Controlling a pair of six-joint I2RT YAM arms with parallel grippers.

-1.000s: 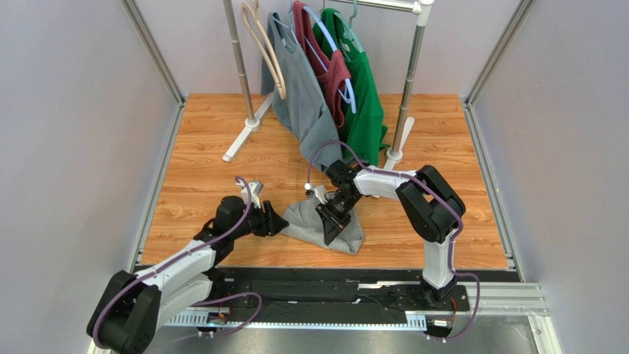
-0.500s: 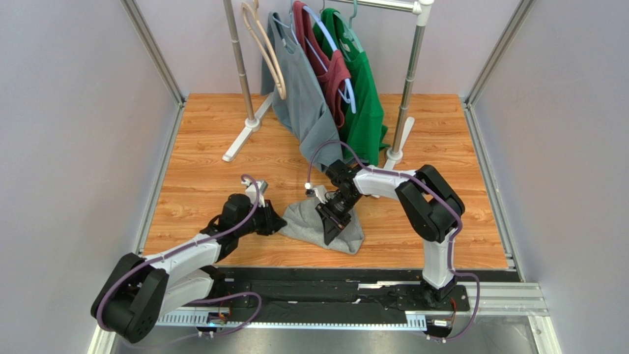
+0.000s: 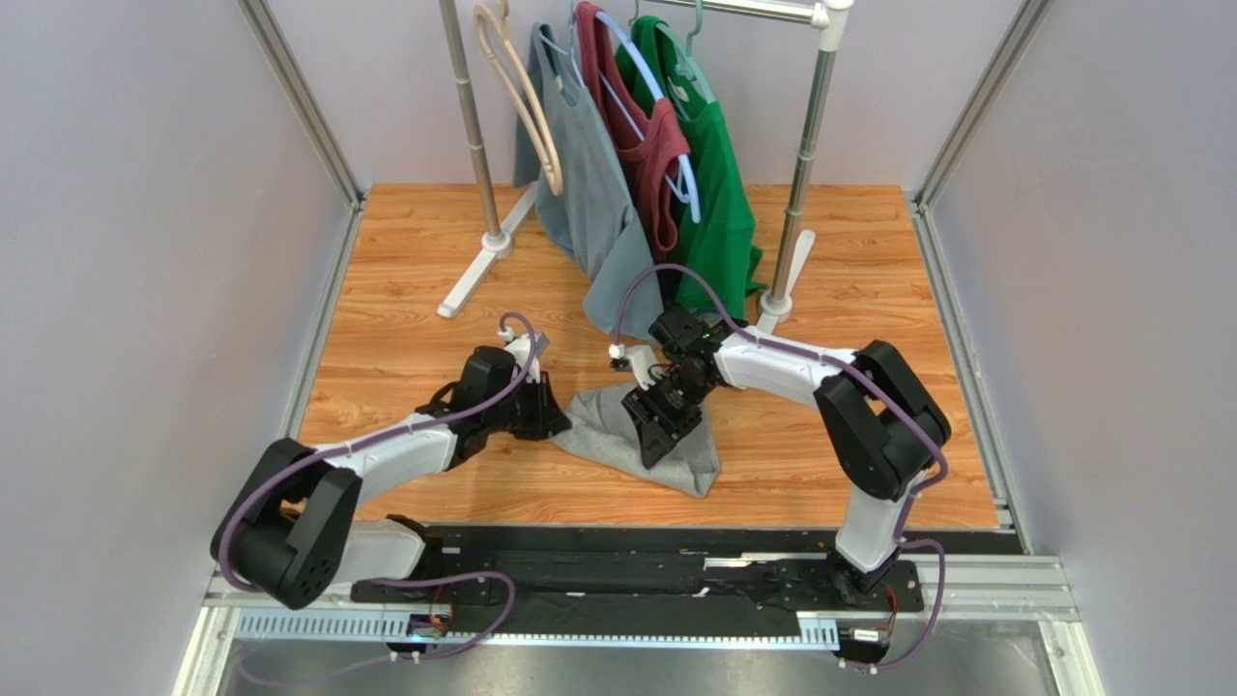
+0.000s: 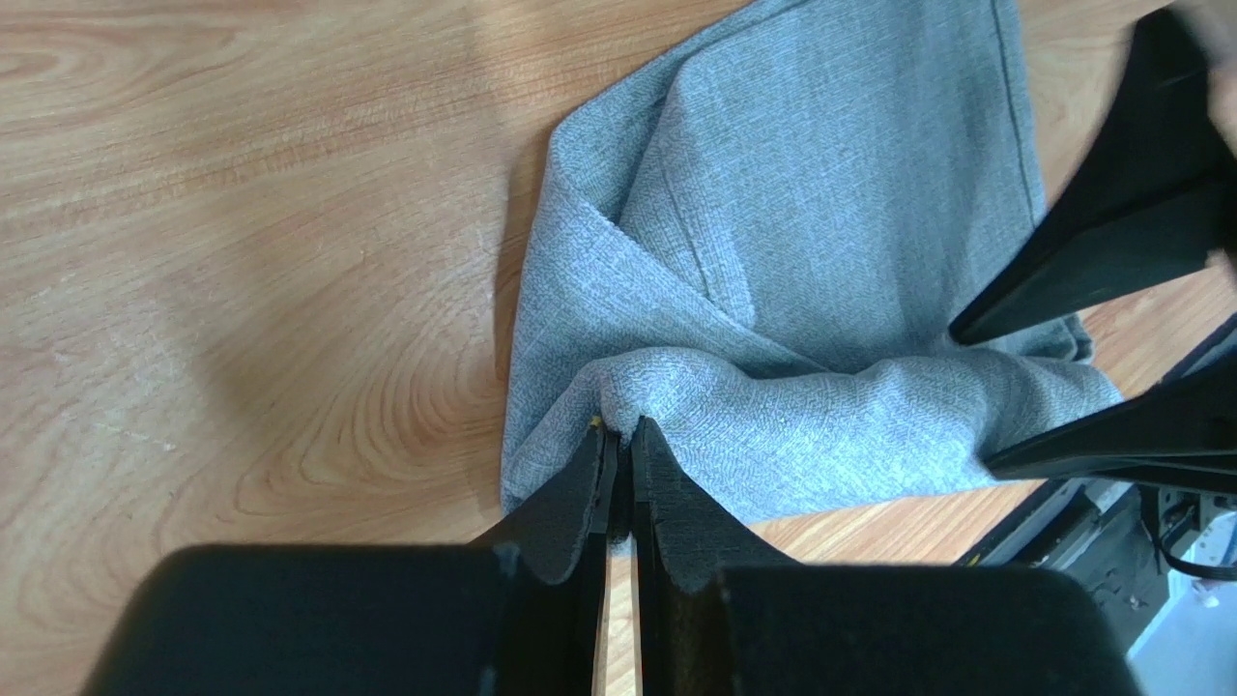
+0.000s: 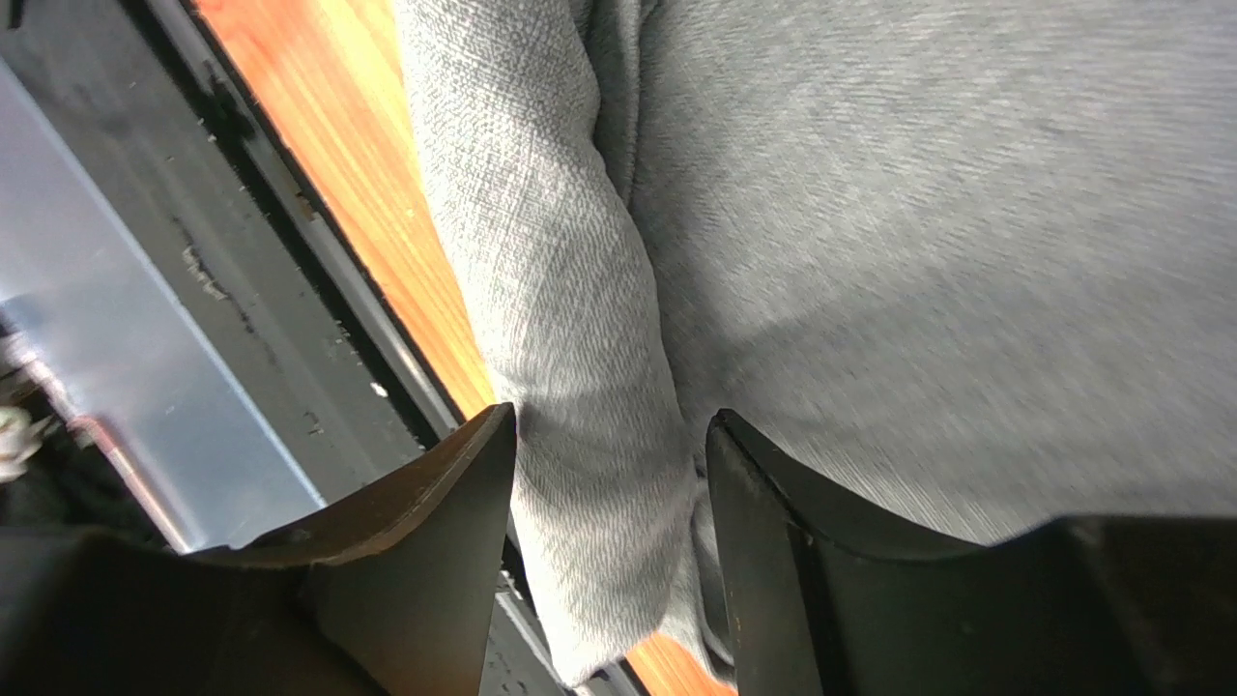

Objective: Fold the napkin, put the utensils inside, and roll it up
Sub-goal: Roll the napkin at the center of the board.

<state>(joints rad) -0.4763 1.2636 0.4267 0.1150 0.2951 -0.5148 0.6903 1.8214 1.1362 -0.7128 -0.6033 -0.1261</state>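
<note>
The grey napkin point(image 3: 646, 442) lies crumpled and partly folded on the wooden table near its front edge. My left gripper point(image 3: 553, 421) is at the napkin's left edge. In the left wrist view its jaws point(image 4: 622, 431) are shut on a raised fold of the napkin point(image 4: 813, 189). My right gripper point(image 3: 661, 421) stands over the middle of the cloth, and its two black fingers point(image 4: 1104, 218) also show in the left wrist view. The right gripper point(image 5: 610, 424) is open, with a thick roll of napkin point(image 5: 581, 290) between the spread fingers. The utensils are out of view.
A clothes rack point(image 3: 796, 218) stands at the back, with a grey shirt point(image 3: 588, 189), a maroon shirt point(image 3: 646, 138) and a green shirt point(image 3: 712, 160) on hangers just behind the napkin. The black base rail point(image 3: 639, 558) runs along the near edge.
My left arm reached right to the napkin's left edge and its gripper closed on a fold. My right gripper opened its jaws over the cloth and shifted slightly.
</note>
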